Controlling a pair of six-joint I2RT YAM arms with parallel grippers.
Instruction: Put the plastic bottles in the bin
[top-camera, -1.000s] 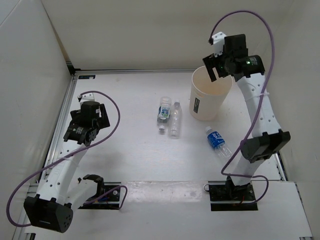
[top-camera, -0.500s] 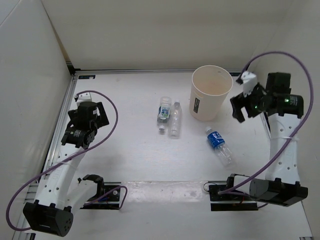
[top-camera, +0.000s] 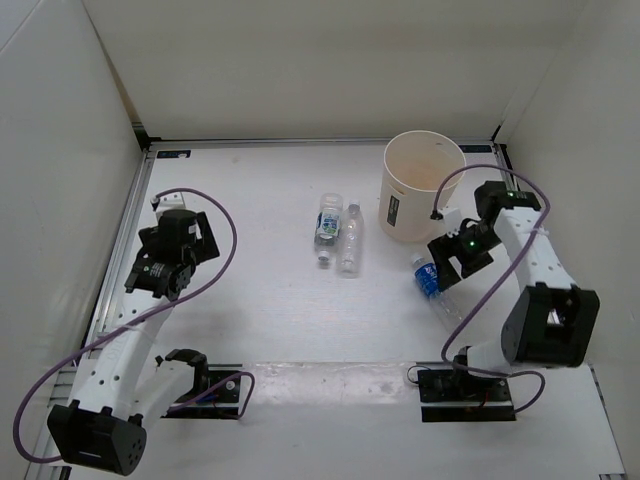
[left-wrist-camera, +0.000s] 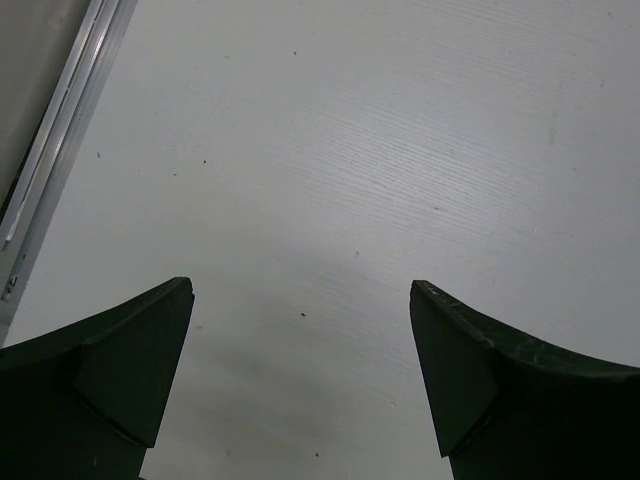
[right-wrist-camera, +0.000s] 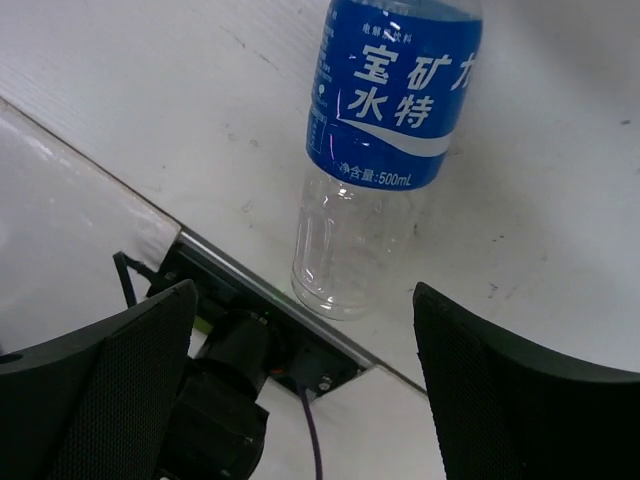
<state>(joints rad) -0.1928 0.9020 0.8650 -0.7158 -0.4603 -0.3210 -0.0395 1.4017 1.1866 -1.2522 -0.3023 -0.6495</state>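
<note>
Up close, the right pincer (right-wrist-camera: 302, 292) is spread apart over a blue-labelled bottle (right-wrist-camera: 395, 95); the left pincer (left-wrist-camera: 300, 290) gapes likewise. Overhead, two more bottles (top-camera: 349, 245) lie outside the bin (top-camera: 408, 215), at its eight o'clock.

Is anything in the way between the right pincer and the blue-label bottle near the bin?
Nothing visible. The open right pincer hangs over the blue-label bottle, which lies beside the bin, with only open space between them.

A white table (top-camera: 260, 310), lightly specked and scuffed, is boxed in by plain white walls: a back wall (top-camera: 320, 70), a left wall (top-camera: 50, 200) and a right wall (top-camera: 595, 130). A metal rail (top-camera: 132, 195) runs along the table's left edge. A paler board (top-camera: 330, 382) lies across its near edge. The light is soft and even.
</note>
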